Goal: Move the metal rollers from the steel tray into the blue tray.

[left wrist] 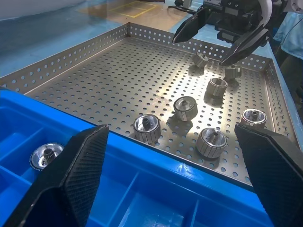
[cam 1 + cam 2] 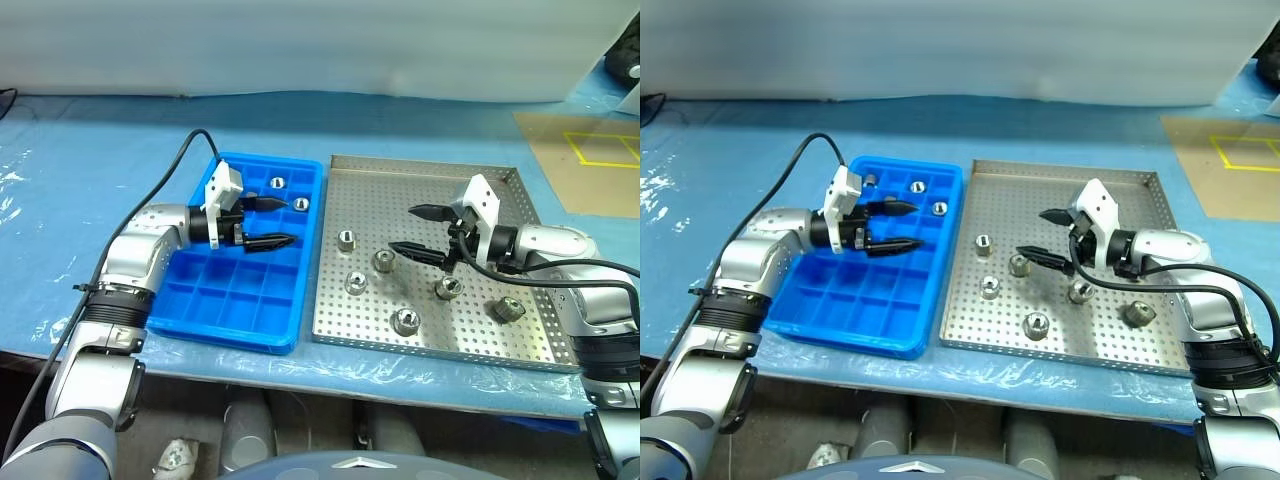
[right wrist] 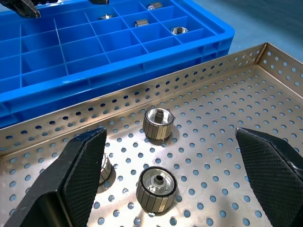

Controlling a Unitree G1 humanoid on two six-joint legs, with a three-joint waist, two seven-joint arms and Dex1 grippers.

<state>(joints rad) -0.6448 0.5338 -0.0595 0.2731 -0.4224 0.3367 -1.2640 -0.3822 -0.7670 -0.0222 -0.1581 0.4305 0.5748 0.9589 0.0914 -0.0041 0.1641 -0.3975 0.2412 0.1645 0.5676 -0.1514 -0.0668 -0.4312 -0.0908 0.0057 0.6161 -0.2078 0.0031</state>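
Right wrist view: right pincer (image 3: 165, 182) wide, empty, over steel tray (image 2: 480, 185); nearest rollers (image 3: 156, 188) lie just ahead between fingers, axes upright. Left pincer (image 2: 268, 221) wide, empty, over blue tray (image 2: 215, 325); right arm nearer.

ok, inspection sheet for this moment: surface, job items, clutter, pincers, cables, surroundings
Surface: pale blue table covering, wrinkled.
Job's things: steel tray holds seven metal rollers, scattered. Blue tray sits left of it, with rollers in some of its far compartments.
Clutter: nothing seen.
Grippers: left pincer open, empty, over the blue tray. Right pincer open, empty, above the steel tray, near a roller.
Cables: black cable arcs from the left wrist across the covering; black cable on the right arm.
Surroundings: brown sheet with yellow tape lines at far right.
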